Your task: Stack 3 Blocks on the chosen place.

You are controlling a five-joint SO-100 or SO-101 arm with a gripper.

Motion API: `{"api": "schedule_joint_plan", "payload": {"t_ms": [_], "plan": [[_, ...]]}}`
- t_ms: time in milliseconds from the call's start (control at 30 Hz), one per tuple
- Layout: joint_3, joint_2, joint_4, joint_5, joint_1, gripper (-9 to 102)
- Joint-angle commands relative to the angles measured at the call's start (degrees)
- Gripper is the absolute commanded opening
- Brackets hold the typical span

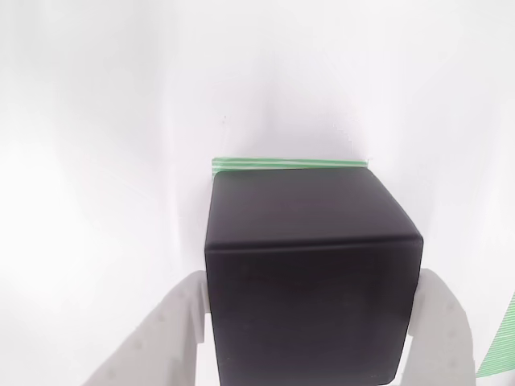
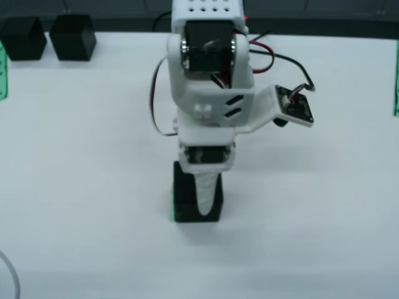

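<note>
In the view that rides on the gripper, a matte black block (image 1: 310,241) sits between my two white fingers (image 1: 181,322), which press against its left and right sides. My gripper (image 1: 314,277) is shut on it. The chosen place (image 1: 290,164), a green-and-white striped patch, peeks out along the block's far edge. In the still view facing the arm, my gripper (image 2: 202,199) reaches down over this block (image 2: 184,199), which rests on the white table with a green sliver of the chosen place (image 2: 171,213) at its left foot. Two more black blocks (image 2: 23,37) (image 2: 73,36) stand side by side at the far left.
A green strip (image 2: 2,75) runs along the left edge of the still view, and another (image 2: 396,87) along the right edge. The wrist camera (image 2: 294,106) juts out to the arm's right, with looping wires (image 2: 274,59) above it. The white table (image 2: 324,205) is bare around the held block.
</note>
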Motion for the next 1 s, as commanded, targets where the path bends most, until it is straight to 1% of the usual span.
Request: {"api": "schedule_joint_plan", "payload": {"t_ms": [0,100,267,400,467,633,767,867,967], "plan": [[-0.26,0.97,0.09,0.70,-0.62,15],[-0.18,1.14,0.00,0.88,-0.70,15],[0.88,1.49,-0.44,0.88,-0.18,19],[1.49,1.93,-0.44,0.26,-0.09,23],[1.49,2.11,-0.44,0.00,-0.09,28],[1.67,2.20,-0.53,-0.18,0.26,30],[1.93,3.16,-0.44,-1.05,0.44,35],[2.46,4.04,-0.18,-1.85,0.62,35],[3.78,5.98,0.00,-3.25,1.05,40]]}}
